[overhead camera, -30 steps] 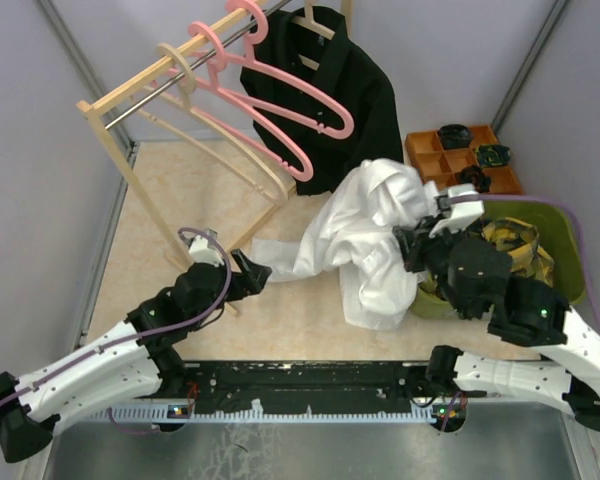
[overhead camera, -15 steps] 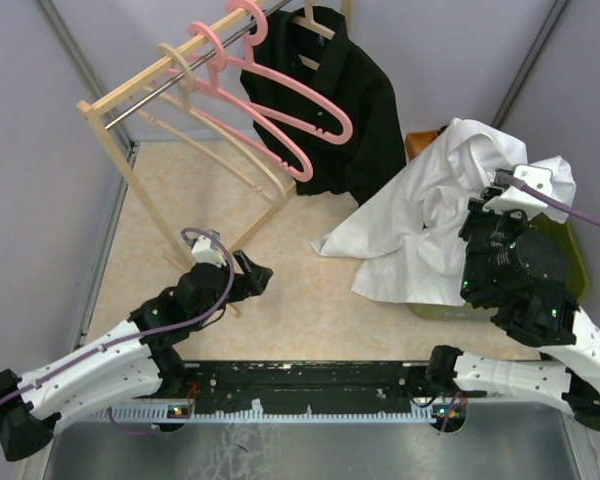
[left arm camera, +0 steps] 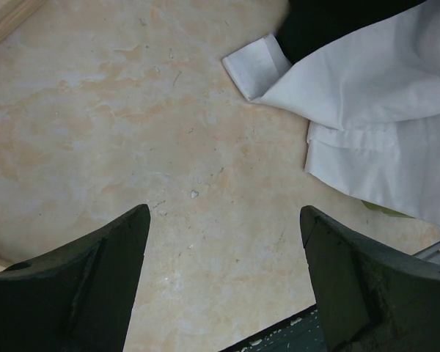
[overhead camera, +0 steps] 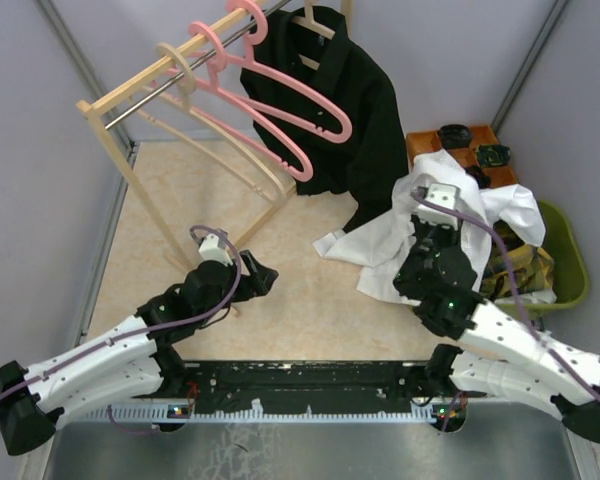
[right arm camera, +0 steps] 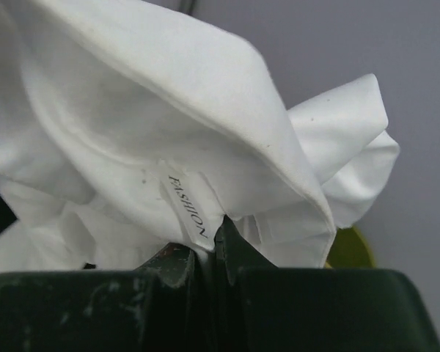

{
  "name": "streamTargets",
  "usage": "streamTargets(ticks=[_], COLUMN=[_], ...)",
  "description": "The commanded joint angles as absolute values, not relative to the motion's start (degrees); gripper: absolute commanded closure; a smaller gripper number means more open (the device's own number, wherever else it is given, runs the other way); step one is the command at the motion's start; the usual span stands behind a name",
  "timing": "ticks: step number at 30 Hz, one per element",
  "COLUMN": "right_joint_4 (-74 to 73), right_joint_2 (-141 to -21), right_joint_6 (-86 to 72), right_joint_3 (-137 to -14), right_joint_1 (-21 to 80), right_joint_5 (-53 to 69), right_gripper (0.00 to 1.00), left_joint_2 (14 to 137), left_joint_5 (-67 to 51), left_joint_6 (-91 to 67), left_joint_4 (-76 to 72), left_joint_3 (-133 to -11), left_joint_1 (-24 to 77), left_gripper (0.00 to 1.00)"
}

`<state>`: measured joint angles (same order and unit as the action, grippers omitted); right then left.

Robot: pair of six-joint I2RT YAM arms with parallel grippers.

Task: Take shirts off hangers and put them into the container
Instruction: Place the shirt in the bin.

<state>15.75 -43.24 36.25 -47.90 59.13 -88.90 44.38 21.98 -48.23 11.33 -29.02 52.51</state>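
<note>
1. Holding the white shirt (overhead camera: 375, 245) by its collar, my right gripper (right arm camera: 209, 246) is pinched tight on the cloth just beside the label (right arm camera: 188, 211).
2. Position: the shirt drapes from that gripper over the near end of the basket (overhead camera: 572, 270), its hem and one cuff (left arm camera: 255, 64) trailing on the table (left arm camera: 132, 132).
3. Handling, as I judge it: light, limp, easily creased; it will sag and drag rather than keep shape. The collar seam is the firmest hold, and a second pinch at the hem would gather the tail.
4. My left gripper (left arm camera: 224, 242) hangs over the table near the cuff, jaws wide apart, holding nothing.
5. A black shirt (overhead camera: 352, 100) hangs from the rack (overhead camera: 107, 140); a plaid shirt (overhead camera: 515, 262) lies in the basket.
</note>
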Motion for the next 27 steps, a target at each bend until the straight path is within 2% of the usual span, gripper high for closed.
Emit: streamTargets(ticks=[1,2,5,12,18,21,27], right_joint_4=[88.24,95.66,97.71,98.54,98.88,98.87,94.31], right_joint_2=[-47.73,-48.98,-50.54,-52.87,-52.45,-51.66,-53.14], right_joint_6=[85.61,92.76,94.22,89.59,80.44,75.56,81.28], right_joint_3=[-38.07,-37.64,-36.95,-38.84,-47.35,-49.04,-53.84], right_joint_1=[50.47,48.23,47.46,47.75,64.93,68.8,83.24], right_joint_5=[-99.2,-99.69,-99.83,-99.58,-98.74,-97.69,-92.33], right_gripper=[1.0,1.0,1.0,1.0,0.98,1.0,1.0], left_joint_2=[44.68,44.45,43.55,42.85,42.84,42.92,42.77], left_joint_5=[20.58,20.69,21.43,21.0,21.29,21.12,20.95], left_joint_6=[-48.46,-48.55,-49.02,-49.22,-48.62,-48.65,-48.6], left_joint_4=[10.45,11.04,10.38,9.97,9.74,9.51,9.29], left_joint_3=[-31.02,-31.1,-29.8,-29.62,-29.28,-29.45,-29.1], left_joint_1=[52.69,52.65,52.67,52.65,52.68,52.65,52.66], left_gripper=[0.12,0.12,0.12,0.12,0.12,0.12,0.12])
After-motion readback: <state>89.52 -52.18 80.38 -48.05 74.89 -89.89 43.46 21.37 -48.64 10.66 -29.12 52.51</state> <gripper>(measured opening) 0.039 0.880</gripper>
